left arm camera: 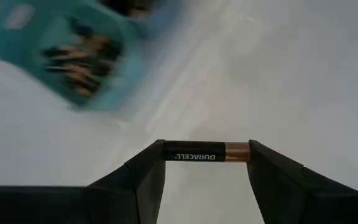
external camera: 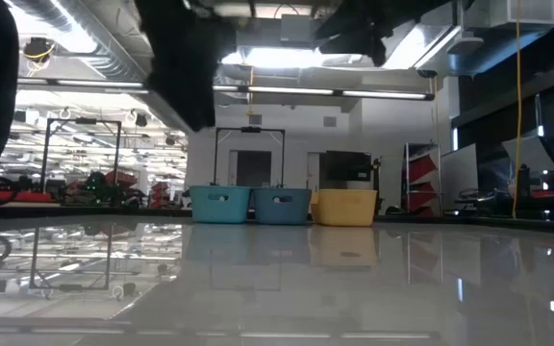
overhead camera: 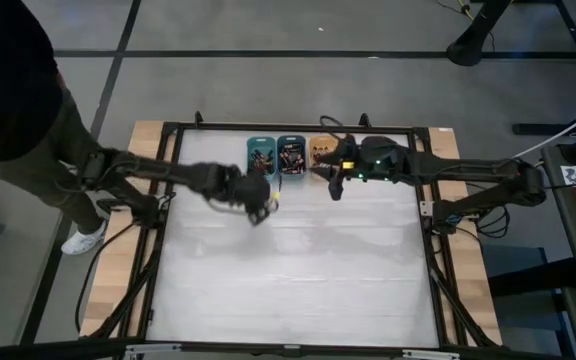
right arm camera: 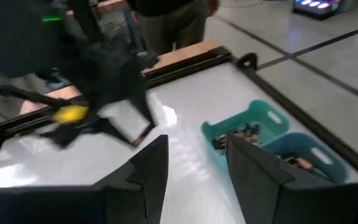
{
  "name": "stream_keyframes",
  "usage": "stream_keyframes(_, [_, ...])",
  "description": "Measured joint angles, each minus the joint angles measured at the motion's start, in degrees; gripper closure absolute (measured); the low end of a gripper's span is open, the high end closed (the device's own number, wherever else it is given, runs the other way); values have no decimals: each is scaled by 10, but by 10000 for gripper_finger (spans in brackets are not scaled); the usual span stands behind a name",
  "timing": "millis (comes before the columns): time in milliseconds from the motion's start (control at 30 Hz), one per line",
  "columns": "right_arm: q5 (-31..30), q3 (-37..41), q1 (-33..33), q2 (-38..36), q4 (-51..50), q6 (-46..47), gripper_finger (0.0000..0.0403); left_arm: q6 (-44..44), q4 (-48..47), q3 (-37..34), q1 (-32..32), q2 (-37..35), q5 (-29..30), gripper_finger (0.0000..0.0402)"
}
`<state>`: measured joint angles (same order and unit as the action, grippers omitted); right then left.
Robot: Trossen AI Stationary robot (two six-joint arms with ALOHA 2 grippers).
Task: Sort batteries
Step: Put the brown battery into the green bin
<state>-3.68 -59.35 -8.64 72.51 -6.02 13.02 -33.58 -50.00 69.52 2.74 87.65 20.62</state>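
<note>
Right now my left pincer [left arm camera: 207,163] has one battery [left arm camera: 207,153] clamped end to end between its fingertips, above the table [overhead camera: 298,280] just short of the teal bin [overhead camera: 261,154], I reckon for dropping in. Teal and blue bin [overhead camera: 291,153] already hold cells; the orange bin [overhead camera: 320,150] seems to as well. My right pincer [right arm camera: 197,155] hovers half open and empty near the bins.
</note>
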Motion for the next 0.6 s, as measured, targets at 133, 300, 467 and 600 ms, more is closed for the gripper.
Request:
stream_keyframes(133, [-27, 0, 0, -23, -10, -3, 243, 47, 2, 0, -105, 4, -11, 208])
stream_keyframes(300, [-49, 0, 0, -30, -10, -4, 243, 105, 78, 0, -221, 19, -64, 208])
stream_keyframes(467, [-69, 0, 0, -30, -15, 1, 243, 126, 118, 0, -304, 58, -146, 208])
stream_keyframes(600, [-78, 0, 0, -30, -15, 14, 243, 120, 117, 0, -338, 87, -185, 208])
